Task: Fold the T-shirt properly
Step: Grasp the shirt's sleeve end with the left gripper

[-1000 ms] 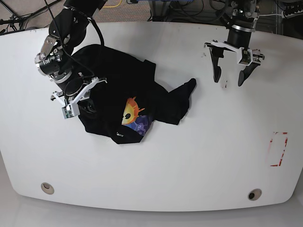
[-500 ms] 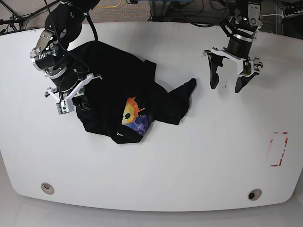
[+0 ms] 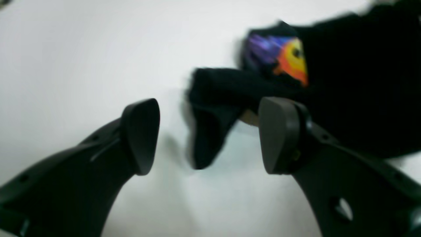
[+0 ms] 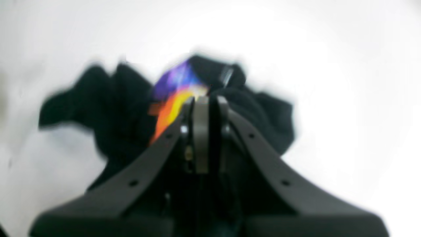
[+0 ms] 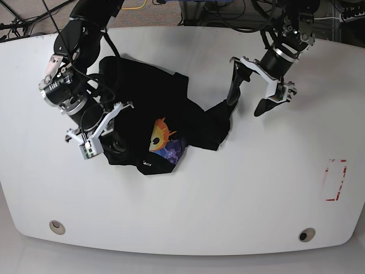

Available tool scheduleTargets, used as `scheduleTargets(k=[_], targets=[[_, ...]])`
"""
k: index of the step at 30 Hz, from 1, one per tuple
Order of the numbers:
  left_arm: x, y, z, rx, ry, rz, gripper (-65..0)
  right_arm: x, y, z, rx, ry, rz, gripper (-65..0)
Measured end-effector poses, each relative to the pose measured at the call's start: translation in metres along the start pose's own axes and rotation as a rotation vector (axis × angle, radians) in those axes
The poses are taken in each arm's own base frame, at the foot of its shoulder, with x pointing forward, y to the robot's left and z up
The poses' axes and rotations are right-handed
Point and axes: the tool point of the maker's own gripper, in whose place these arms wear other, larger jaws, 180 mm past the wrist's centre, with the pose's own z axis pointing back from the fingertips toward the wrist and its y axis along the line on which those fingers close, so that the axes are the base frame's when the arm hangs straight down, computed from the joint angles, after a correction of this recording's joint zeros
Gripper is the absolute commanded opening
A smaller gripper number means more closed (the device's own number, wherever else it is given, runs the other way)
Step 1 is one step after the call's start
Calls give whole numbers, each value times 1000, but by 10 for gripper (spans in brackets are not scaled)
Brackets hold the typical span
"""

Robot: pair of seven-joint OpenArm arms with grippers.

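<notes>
The T-shirt [image 5: 154, 123] lies bunched on the white bench [image 5: 239, 194] toward its left edge. The right pincer [image 4: 201, 98] is pressed narrow against the cloth, though whether it pinches any cannot be told, while the left pincer [image 5: 250, 85] hangs wide above the sleeve tip [image 5: 228, 103]. If the left pincer closes off the sleeve's edge, it may catch only 1 layer and twist the fold.

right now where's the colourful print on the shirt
In the base view the print sits left of centre on the T-shirt, near its front edge, just right of the right claw.
</notes>
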Motion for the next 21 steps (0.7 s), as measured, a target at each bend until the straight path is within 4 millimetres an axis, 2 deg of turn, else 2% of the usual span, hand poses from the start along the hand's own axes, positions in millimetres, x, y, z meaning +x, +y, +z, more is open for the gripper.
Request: scheduleTargets(k=[4, 9, 13, 14, 18, 21], targets=[[5, -7, -12, -26, 10, 2, -211, 15, 0, -2, 11, -20, 39, -637], [9, -10, -32, -31, 53, 14, -204, 17, -9, -6, -21, 18, 87, -637], [11, -13, -41, -42, 58, 19, -199, 21, -13, -6, -31, 12, 98, -636], [9, -14, -43, -50, 71, 17, -200, 20, -14, -6, -36, 17, 100, -636], [-22, -13, -46, -76, 180, 27, -201, 19, -21, -4, -63, 30, 102, -634], [-29, -9, -45, -71, 198, 29, -203, 20, -23, -4, -74, 37, 107, -634]])
